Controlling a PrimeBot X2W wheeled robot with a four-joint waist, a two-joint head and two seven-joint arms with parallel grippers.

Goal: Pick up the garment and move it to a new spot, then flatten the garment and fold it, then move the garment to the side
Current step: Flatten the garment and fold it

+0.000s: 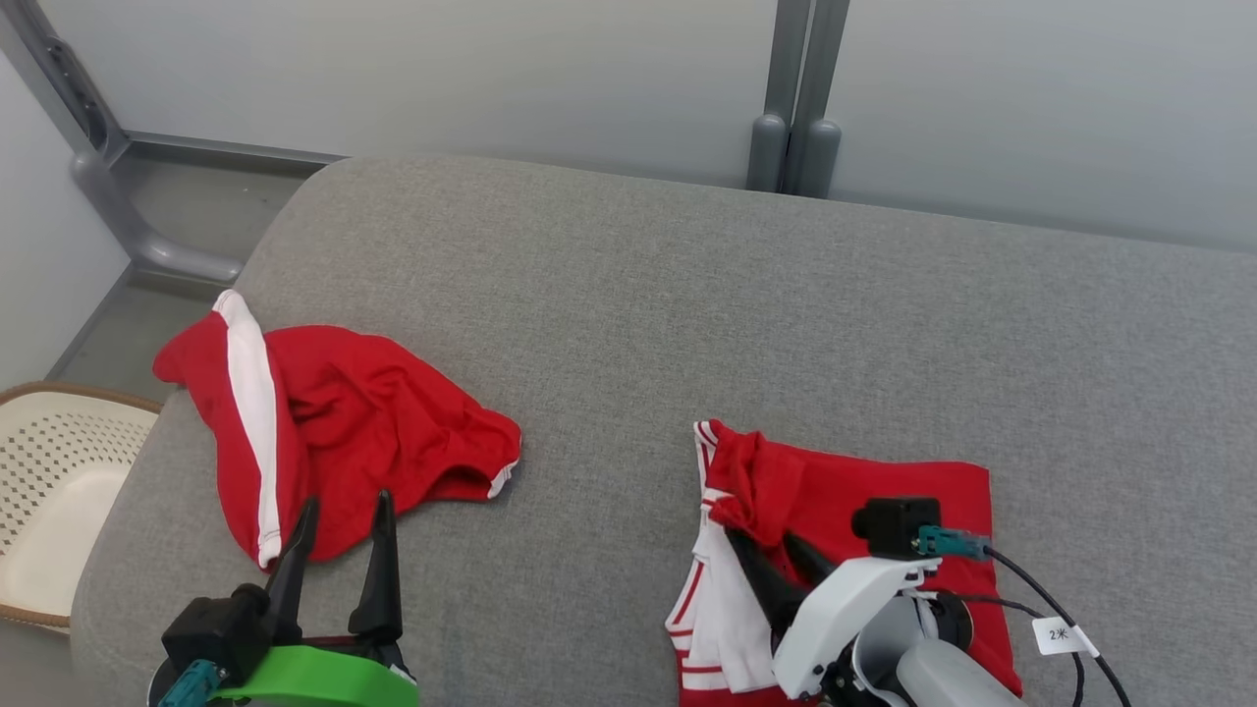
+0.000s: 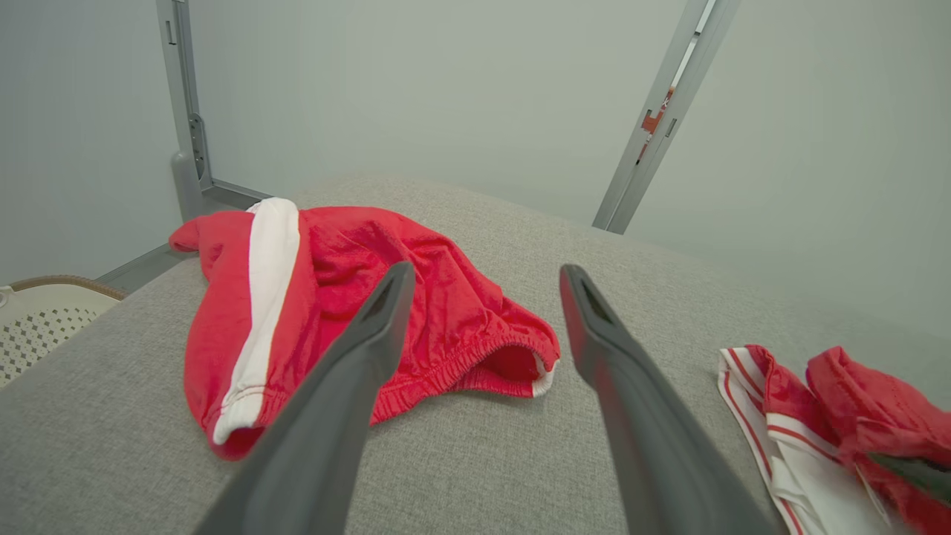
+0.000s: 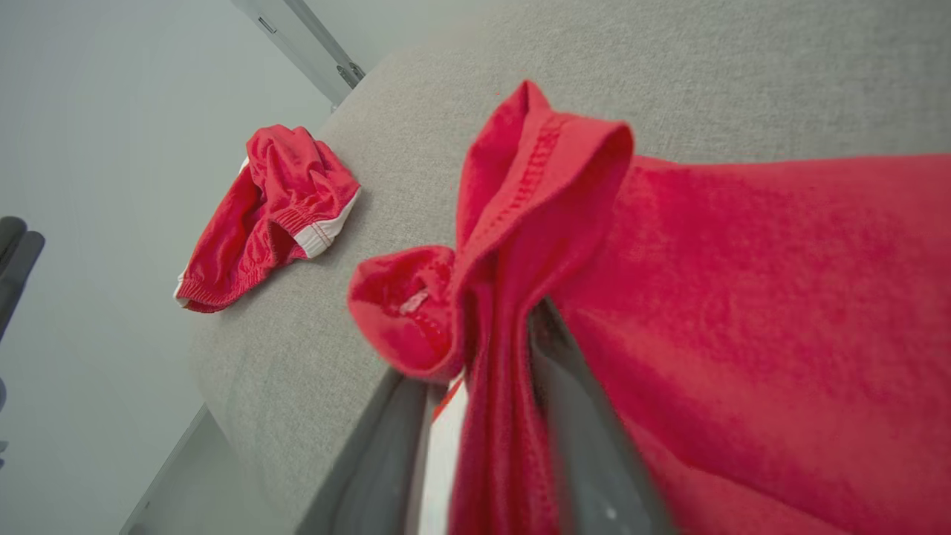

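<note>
**MATERIAL AND FINISH FINDINGS**

Cushion (image 1: 687,295): grey woven cloth, matt, coarse; right-hand garment (image 1: 884,491) and left-hand garment (image 1: 373,422): red knit cloth, white trim, matt; basket (image 1: 49,442): cream perforated plastic, wood-look rim; frame posts (image 1: 797,98): smooth grey metal.

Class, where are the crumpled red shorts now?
The shorts lie in the head view at the grey cushion's left end, just beyond the left gripper, near the basket.

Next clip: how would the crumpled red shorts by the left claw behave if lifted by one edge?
Probably floppy: the red shorts lie in soft folds on the grey cushion, so should droop. Likely light: the cloth looks thin. The gathered waistband may give the left claw thicker purchase.
</note>
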